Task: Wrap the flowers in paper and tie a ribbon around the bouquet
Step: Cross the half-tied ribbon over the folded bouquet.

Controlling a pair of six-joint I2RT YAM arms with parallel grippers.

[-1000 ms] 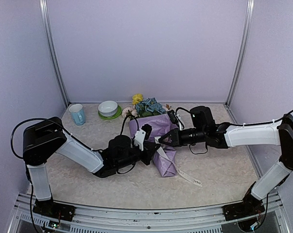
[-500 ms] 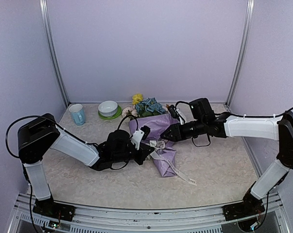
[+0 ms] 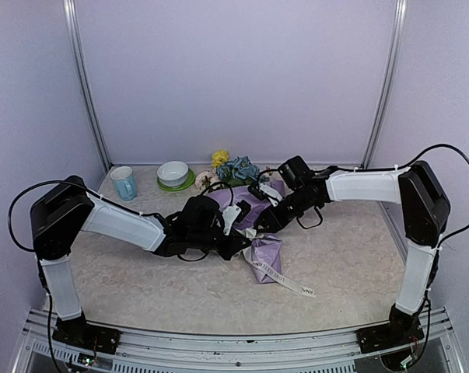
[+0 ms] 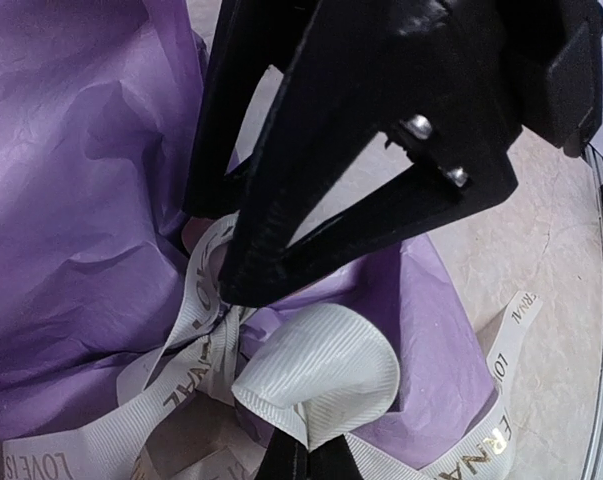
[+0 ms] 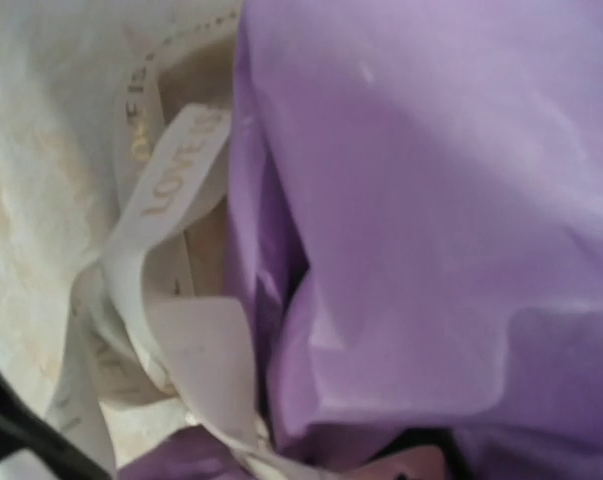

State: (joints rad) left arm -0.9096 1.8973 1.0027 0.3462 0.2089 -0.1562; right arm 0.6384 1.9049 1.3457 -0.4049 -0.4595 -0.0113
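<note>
The bouquet lies on the table, its lilac paper wrapped round the flowers, whose heads stick out at the far end. The cream ribbon is knotted round the paper, with one tail trailing toward the front. My left gripper is shut on a loop of the ribbon, at the bouquet's left side. My right gripper stands open just above the knot, jaws apart with nothing clearly between them. In the blurred right wrist view the paper and the ribbon show.
A light blue mug and a white bowl on a green saucer stand at the back left. Metal frame posts rise at the back corners. A black cable loops under the right wrist.
My right gripper has opened and moved down over the bouquet's knot. The left gripper has moved down, still shut on the ribbon loop.
</note>
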